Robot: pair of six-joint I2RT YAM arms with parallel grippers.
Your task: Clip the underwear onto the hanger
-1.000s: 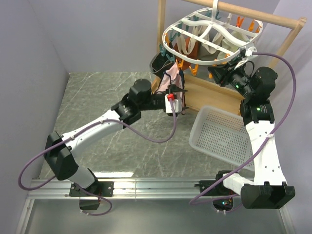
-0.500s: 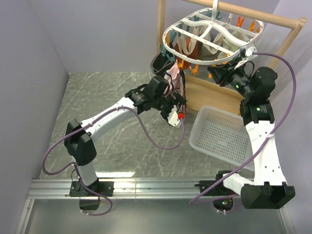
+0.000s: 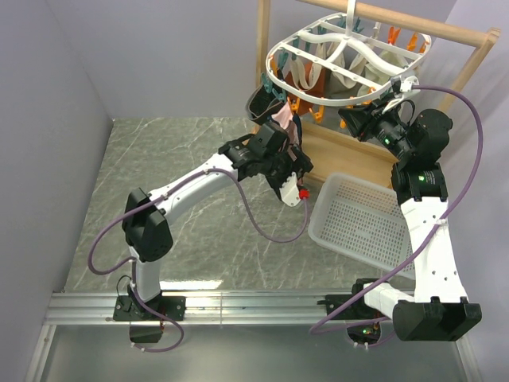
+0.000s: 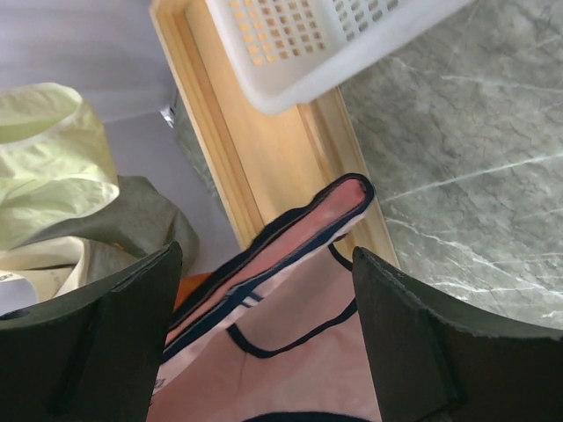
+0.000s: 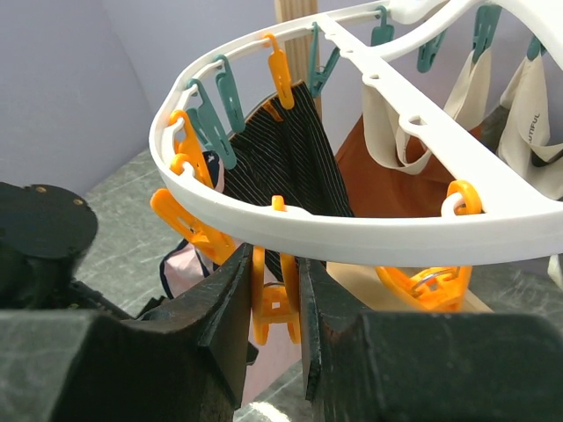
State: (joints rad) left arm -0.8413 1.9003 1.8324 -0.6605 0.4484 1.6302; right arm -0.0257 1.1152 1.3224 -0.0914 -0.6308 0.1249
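The pink underwear (image 3: 281, 121) with navy edging hangs from the left rim of the white oval hanger (image 3: 334, 102). My left gripper (image 3: 293, 169) is open just below and beside it. In the left wrist view the underwear (image 4: 290, 334) lies between the wide-spread fingers (image 4: 106, 325) of my left gripper (image 4: 266, 257), apart from both. My right gripper (image 3: 359, 119) is under the hanger's right rim. In the right wrist view my right gripper (image 5: 274, 257) is shut on an orange peg (image 5: 277, 303) hanging from the hanger's rim (image 5: 352, 233). The underwear (image 5: 185, 264) shows low behind it.
A white mesh basket (image 3: 358, 227) sits on the table right of the left gripper, also in the left wrist view (image 4: 290, 53). The wooden rack's base (image 3: 342, 155) runs behind it. A black striped garment (image 5: 281, 149) and cream garments (image 4: 44, 149) hang from the hanger.
My left arm has swung right and forward, its elbow lifting, bringing the gripper closer under the hanging underwear. The right arm has not moved.
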